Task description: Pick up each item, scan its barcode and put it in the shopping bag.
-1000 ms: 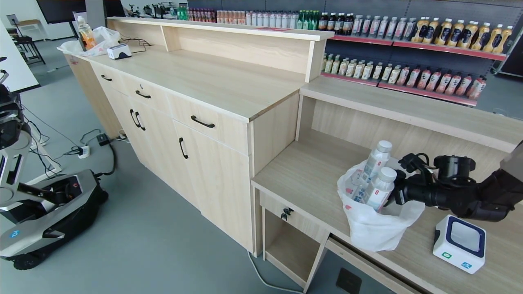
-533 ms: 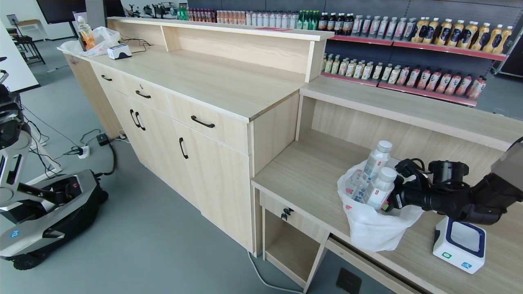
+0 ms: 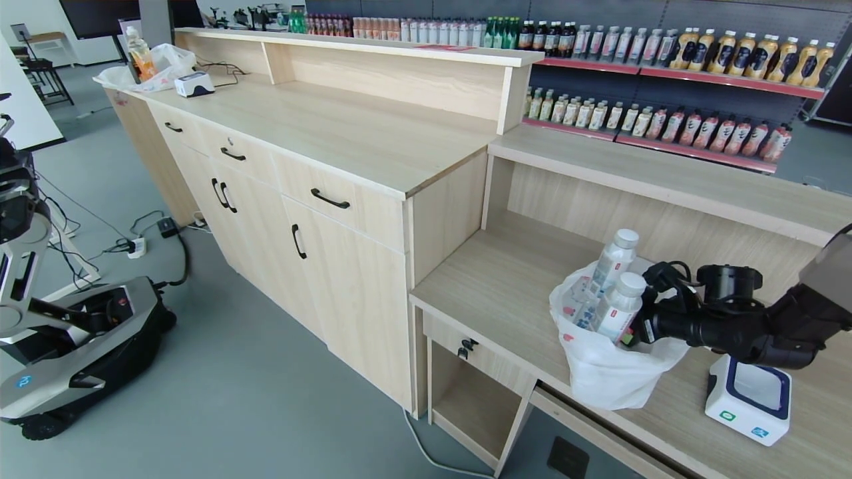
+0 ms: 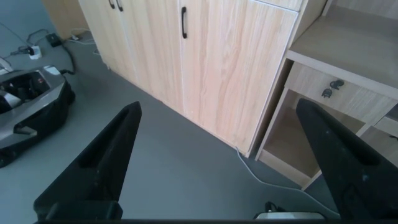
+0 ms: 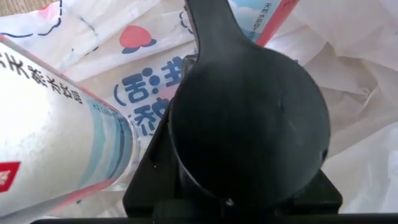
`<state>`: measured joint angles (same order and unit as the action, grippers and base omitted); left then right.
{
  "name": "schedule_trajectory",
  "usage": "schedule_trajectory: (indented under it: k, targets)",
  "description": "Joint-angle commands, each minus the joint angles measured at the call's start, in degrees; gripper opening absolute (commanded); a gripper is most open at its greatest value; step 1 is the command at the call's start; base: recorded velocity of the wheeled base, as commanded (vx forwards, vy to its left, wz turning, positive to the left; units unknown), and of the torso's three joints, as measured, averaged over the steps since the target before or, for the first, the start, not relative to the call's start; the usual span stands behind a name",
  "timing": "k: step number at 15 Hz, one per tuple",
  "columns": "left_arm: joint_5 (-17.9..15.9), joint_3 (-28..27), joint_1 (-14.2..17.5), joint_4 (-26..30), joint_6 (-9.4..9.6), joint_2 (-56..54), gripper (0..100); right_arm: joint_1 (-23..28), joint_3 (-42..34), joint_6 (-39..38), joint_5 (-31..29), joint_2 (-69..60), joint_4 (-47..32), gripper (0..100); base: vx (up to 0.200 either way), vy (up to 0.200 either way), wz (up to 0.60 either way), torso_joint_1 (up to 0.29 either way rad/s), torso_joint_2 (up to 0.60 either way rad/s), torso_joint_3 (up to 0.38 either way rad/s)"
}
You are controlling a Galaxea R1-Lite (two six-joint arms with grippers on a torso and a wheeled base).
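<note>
Head view gave me the white plastic shopping bag in the lower right of the frame, standing open on the pale wooden surface. Two white plastic bottles with white caps stood in it, both tilted toward the upper right. The taller bottle was behind and the shorter bottle in front, the two close together.

My right end effector sat at the bag's mouth, just right of the shorter bottle, with its black arm running off toward the right edge. I could not tell whether that end effector was spread or pinching anything. In the right wrist view a dark round shape covered the middle. The bag's crumpled plastic lay around it, and a white bottle with a pink and blue label lay close against it.

A white box-shaped barcode scanner with a dark-blue framed window stood on the same surface. It was just right of the bag and partly under the arm.

Left wrist view showed my left end effector with its two dark fingers spread wide, and grey floor and pale cabinet doors beyond them. Rows of drink bottles on red-edged shelves lined the upper right of the head view.
</note>
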<state>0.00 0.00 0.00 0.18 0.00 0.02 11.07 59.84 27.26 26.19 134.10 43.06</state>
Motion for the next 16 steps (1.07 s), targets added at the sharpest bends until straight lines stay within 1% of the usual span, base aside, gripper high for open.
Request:
schedule_trajectory:
  k: [1, 2, 6, 9, 12, 14, 15, 16]
  targets:
    - [0.1, 0.0, 0.0, 0.0, 0.00, 0.0, 100, 0.0, -0.1, 0.0, 0.0, 0.1, -0.1, 0, 0.000, 0.000, 0.00, 0.000, 0.00, 0.000]
    - [0.0, 0.0, 0.0, 0.0, 0.00, 0.0, 100, 0.0, 0.1, -0.3, 0.0, -0.1, -0.1, 100, 0.000, 0.000, 0.00, 0.000, 0.00, 0.000]
    - [0.0, 0.0, 0.0, 0.0, 0.00, 0.0, 100, 0.4, 0.0, -1.4, 0.0, -2.3, -0.1, 100, 0.000, 0.000, 0.00, 0.000, 0.00, 0.000]
    - [0.0, 0.0, 0.0, 0.0, 0.00, 0.0, 100, 0.4, -0.7, -5.3, 0.0, -7.7, -0.3, 100, 0.000, 0.000, 0.00, 0.000, 0.00, 0.000]
    - [0.0, 0.0, 0.0, 0.0, 0.00, 0.0, 100, 1.9, -3.2, -5.1, 0.0, -12.6, 0.2, 100, 0.000, 0.000, 0.00, 0.000, 0.00, 0.000]
    - [0.0, 0.0, 0.0, 0.0, 0.00, 0.0, 100, 4.7, -9.9, -2.4, -0.4, -19.5, 0.3, 100, 0.000, 0.000, 0.00, 0.000, 0.00, 0.000]
    - [0.0, 0.0, 0.0, 0.0, 0.00, 0.0, 100, 5.1, -10.8, -1.9, -0.5, -20.3, 0.3, 100, 0.000, 0.000, 0.00, 0.000, 0.00, 0.000]
    - [0.0, 0.0, 0.0, 0.0, 0.00, 0.0, 100, 8.4, -17.6, 3.1, -1.0, -26.8, 0.3, 100, 0.000, 0.000, 0.00, 0.000, 0.00, 0.000]
